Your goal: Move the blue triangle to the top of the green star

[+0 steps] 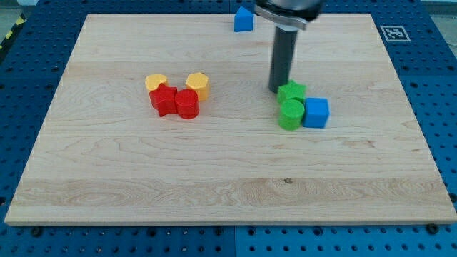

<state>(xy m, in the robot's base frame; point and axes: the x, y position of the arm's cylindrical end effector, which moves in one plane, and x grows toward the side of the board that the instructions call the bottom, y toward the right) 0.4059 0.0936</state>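
The blue triangle (244, 19) sits at the view's top edge of the wooden board, a little right of centre. The green star (292, 91) lies right of centre, with a green cylinder (290, 114) touching it just below and a blue cube (316, 112) beside the cylinder on the right. My tip (278, 87) rests on the board just left of the green star, touching or nearly touching it. The tip is well below and to the right of the blue triangle.
A cluster left of centre holds a yellow heart-like block (156, 82), a yellow hexagon (198, 84), a red star (164, 99) and a red cylinder (187, 104). The wooden board (214, 178) lies on a blue perforated table.
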